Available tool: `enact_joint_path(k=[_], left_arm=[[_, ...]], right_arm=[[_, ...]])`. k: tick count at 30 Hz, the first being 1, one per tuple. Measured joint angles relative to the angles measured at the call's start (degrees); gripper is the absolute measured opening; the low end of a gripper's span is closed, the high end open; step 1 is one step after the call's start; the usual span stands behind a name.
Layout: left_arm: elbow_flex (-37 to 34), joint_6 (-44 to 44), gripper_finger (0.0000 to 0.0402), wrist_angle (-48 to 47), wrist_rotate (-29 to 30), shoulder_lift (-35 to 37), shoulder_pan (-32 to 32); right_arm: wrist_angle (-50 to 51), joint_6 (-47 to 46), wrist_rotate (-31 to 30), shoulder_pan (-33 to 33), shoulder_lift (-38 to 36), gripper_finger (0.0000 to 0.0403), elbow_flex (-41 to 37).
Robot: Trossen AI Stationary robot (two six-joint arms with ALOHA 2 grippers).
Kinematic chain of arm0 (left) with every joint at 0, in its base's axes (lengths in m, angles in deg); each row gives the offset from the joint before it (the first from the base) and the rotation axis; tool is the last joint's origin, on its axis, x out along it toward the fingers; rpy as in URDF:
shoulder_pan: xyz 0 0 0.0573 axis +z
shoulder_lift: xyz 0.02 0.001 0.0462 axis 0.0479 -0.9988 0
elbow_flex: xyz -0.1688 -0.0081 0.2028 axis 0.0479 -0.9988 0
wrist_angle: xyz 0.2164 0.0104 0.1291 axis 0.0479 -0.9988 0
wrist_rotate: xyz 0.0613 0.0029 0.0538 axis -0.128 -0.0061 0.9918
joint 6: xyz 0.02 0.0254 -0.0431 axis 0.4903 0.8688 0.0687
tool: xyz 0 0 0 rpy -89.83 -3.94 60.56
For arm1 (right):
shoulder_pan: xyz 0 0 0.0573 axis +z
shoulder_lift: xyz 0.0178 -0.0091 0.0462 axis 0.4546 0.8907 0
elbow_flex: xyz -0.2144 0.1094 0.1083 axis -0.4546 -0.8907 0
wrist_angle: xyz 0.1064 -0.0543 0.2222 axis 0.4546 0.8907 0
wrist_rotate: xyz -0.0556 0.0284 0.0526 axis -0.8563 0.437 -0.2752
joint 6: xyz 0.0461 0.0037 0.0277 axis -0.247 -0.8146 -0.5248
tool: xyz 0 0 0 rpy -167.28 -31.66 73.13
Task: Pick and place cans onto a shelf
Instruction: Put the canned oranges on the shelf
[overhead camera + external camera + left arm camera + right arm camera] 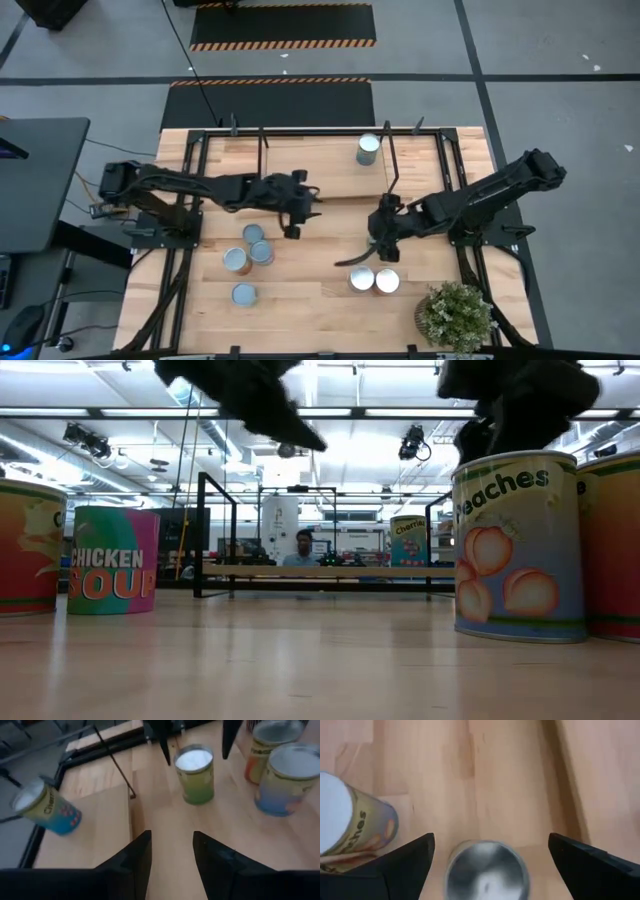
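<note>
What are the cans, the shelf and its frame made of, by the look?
Cans: probably metal, going by the dull silver top below the right gripper; the sides carry glossy printed labels, paper or film unclear. Shelf: pale wood board with visible grain and a matte finish. Frame: thin black rod, likely painted metal.

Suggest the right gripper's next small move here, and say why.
Probably lower the open right gripper straight down around the silver-topped cylindrical metal can. That can sits centred between its widely spread fingers and is not yet gripped, with a white-topped peaches can close beside it. The left gripper hovers partly open over the table.
</note>
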State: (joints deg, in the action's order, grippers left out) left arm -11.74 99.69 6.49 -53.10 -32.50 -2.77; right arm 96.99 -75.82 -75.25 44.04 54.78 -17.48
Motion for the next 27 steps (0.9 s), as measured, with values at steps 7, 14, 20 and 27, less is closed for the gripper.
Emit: enact_joint_path(k=[7,14,20,27], left_arm=[[-9.4,-2.0,0.015,13.7,0.0,7.0,-0.2],[-17.2,-5.4,0.015,28.5,0.0,11.6,-0.2],[-18.4,-11.1,0.015,29.5,-1.3,11.9,-0.2],[-18.5,-13.6,0.015,28.2,-1.7,11.9,-1.7]], right_arm=[[7.2,-2.8,0.1,-0.1,6.5,0.0399,5.0],[11.1,-6.5,0.9,-0.6,8.4,0.0399,6.4],[15.6,-10.7,4.0,-2.3,9.3,0.0399,6.3],[16.8,-9.7,7.9,-3.8,10.6,0.0391,6.2]])
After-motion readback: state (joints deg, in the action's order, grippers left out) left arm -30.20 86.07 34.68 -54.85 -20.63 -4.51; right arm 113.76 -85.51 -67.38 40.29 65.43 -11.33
